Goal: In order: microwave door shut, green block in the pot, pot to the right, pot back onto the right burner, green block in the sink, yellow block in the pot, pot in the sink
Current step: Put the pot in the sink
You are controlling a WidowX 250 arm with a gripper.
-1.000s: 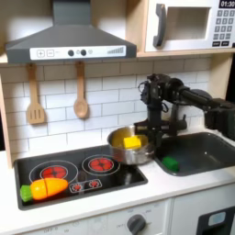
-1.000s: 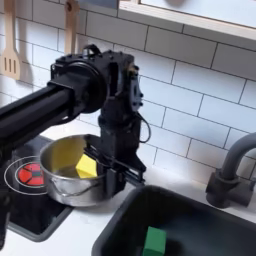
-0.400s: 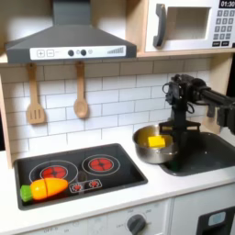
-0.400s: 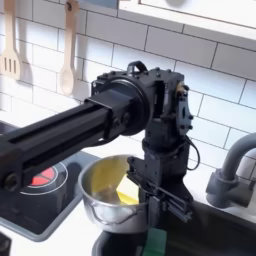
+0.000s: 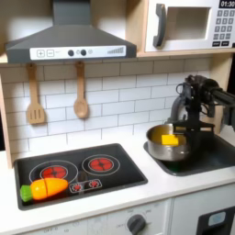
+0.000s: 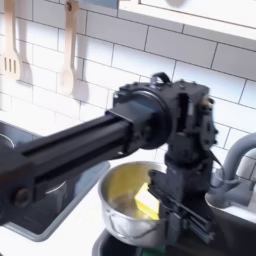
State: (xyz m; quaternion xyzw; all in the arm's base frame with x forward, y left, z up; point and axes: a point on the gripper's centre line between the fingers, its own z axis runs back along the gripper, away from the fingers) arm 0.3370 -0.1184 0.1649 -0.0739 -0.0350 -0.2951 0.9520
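Note:
The shiny steel pot point(image 5: 162, 153) hangs over the left end of the dark sink point(image 5: 218, 154), with the yellow block point(image 5: 169, 139) inside it. My gripper point(image 5: 186, 136) points down at the pot's right rim in the first exterior view and is shut on it. In the second exterior view, the pot point(image 6: 114, 214) holds the yellow block point(image 6: 150, 206), and the gripper point(image 6: 181, 214) clamps the rim above the sink point(image 6: 236, 240). The white microwave door point(image 5: 188, 26) is closed. The green block is mostly hidden.
The black stove point(image 5: 78, 170) lies on the first exterior view's left, with an orange toy carrot point(image 5: 46, 187) at its front corner. A wooden spatula point(image 5: 35, 96) and spoon point(image 5: 81, 92) hang on the tiled wall. The faucet point(image 6: 237, 160) stands behind the sink.
The gripper has carried the pot, with the yellow block in it, rightward in the first exterior view, from beside the right burner to over the sink. The green block in the sink became mostly covered.

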